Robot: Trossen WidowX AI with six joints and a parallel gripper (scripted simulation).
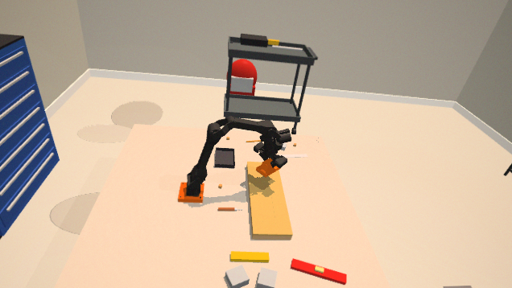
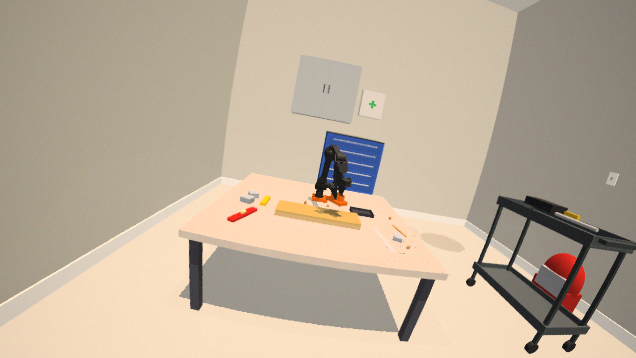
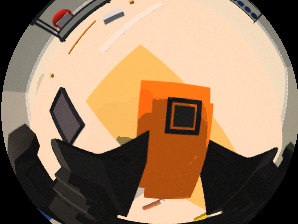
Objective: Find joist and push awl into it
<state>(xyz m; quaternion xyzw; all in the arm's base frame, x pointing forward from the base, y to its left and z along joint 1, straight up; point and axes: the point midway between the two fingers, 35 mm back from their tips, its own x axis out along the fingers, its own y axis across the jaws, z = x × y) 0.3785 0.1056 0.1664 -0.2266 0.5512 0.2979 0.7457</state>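
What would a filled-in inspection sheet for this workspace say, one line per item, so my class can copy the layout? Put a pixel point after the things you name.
Surface: pale tabletop (image 1: pixel 153 241) (image 2: pixel 225 230), small dark specks near one corner.
Job's things: stud finder (image 1: pixel 264 168) (image 3: pixel 172 165) held above the floor panel (image 1: pixel 271 217) (image 2: pixel 300 212); tray (image 1: pixel 225 158) (image 2: pixel 361 212) (image 3: pixel 66 116) has nothing in it; awl (image 1: pixel 226 209) (image 3: pixel 153 204) lies on the table.
Clutter: red level (image 1: pixel 302 265) (image 2: pixel 235 216), yellow bar (image 1: pixel 249 257) (image 2: pixel 265 200), two grey blocks (image 1: pixel 237 277) (image 2: pixel 247 199), pencil (image 2: pixel 398 230) (image 3: pixel 81 37).
Gripper: the gripper (image 3: pixel 173 136) is shut on the stud finder.
Cables: nothing seen.
Surroundings: cart (image 1: pixel 263 51) (image 2: pixel 515 295), blue drawer cabinet (image 1: pixel 24 149) (image 2: pixel 355 142), wall cupboard (image 2: pixel 312 90).
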